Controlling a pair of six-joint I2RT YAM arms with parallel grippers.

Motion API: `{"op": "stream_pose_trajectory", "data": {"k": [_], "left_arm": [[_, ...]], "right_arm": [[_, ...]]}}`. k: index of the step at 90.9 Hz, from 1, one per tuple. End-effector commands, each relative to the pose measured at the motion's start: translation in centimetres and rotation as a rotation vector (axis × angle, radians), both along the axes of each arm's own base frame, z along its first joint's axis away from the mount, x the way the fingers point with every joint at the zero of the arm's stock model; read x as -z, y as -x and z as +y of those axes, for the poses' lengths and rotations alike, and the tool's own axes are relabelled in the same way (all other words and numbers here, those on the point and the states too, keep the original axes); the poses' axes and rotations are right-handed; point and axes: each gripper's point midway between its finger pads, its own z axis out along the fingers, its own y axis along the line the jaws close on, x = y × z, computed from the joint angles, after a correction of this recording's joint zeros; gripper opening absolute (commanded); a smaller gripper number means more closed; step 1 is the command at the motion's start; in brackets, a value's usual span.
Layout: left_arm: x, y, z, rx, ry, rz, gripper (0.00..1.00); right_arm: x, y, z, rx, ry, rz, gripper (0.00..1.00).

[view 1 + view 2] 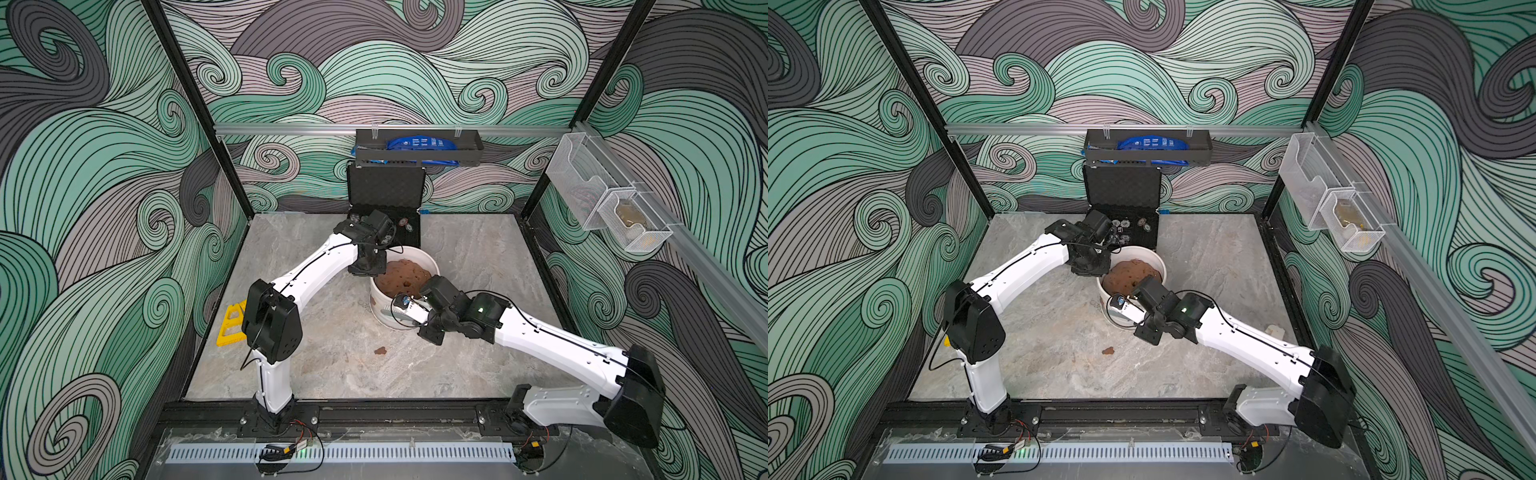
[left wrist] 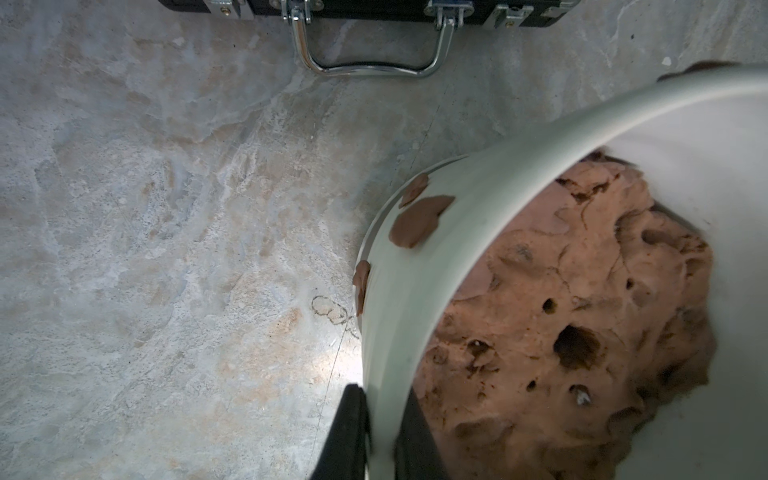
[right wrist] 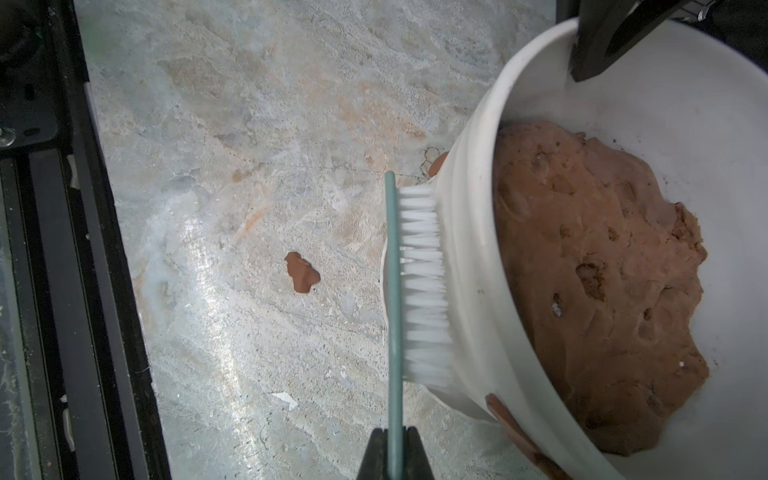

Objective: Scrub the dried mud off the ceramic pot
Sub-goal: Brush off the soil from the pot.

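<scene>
The white ceramic pot (image 1: 380, 309) (image 1: 1115, 318) stands mid-table, filled with a brown soil mound (image 1: 405, 276). My left gripper (image 2: 382, 401) (image 1: 368, 266) is shut on the pot's rim (image 2: 457, 249), one finger outside and one inside. Patches of dried mud (image 2: 417, 220) cling to the outer wall, with another patch (image 3: 511, 428) lower down. My right gripper (image 3: 394, 436) is shut on the thin teal handle of a brush (image 3: 419, 282). Its white bristles press against the pot wall (image 3: 469, 249). A loose mud lump (image 3: 302, 272) (image 1: 380, 351) lies on the table in front of the pot.
An open black case (image 1: 384, 195) stands just behind the pot, its metal handle (image 2: 370, 66) close to the rim. A yellow frame (image 1: 230, 328) lies at the table's left edge. A small pale object (image 1: 1276, 331) sits near the right edge. Mesh bins (image 1: 602, 203) hang on the right wall.
</scene>
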Motion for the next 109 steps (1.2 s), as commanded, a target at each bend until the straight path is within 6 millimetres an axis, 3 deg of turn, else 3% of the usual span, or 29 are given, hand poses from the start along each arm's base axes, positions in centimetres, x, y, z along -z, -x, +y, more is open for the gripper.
{"op": "stream_pose_trajectory", "data": {"k": [1,39,55,71,93,109], "left_arm": [[1.7,-1.0,0.6,0.029,-0.024,0.034,0.0],[1.5,-1.1,0.7,0.079,-0.02,0.045,0.0],[1.4,-1.2,0.7,0.094,-0.016,0.042,0.0],[1.3,-1.2,0.8,0.096,0.0,0.05,0.0],[1.3,-1.2,0.5,0.107,0.015,0.048,0.0],[1.4,-1.2,0.1,0.114,0.039,0.05,0.0]], "right_arm": [[0.3,0.0,-0.4,0.02,-0.006,-0.004,0.0],[2.5,-2.1,-2.9,0.16,0.112,-0.057,0.0],[4.1,-1.5,-4.0,0.142,0.191,-0.037,0.0],[4.0,-1.1,-3.9,0.1,0.207,-0.048,0.0],[4.6,1.1,-3.4,0.001,0.265,-0.036,0.0],[3.6,1.3,-3.3,-0.008,0.257,-0.045,0.0]]}}
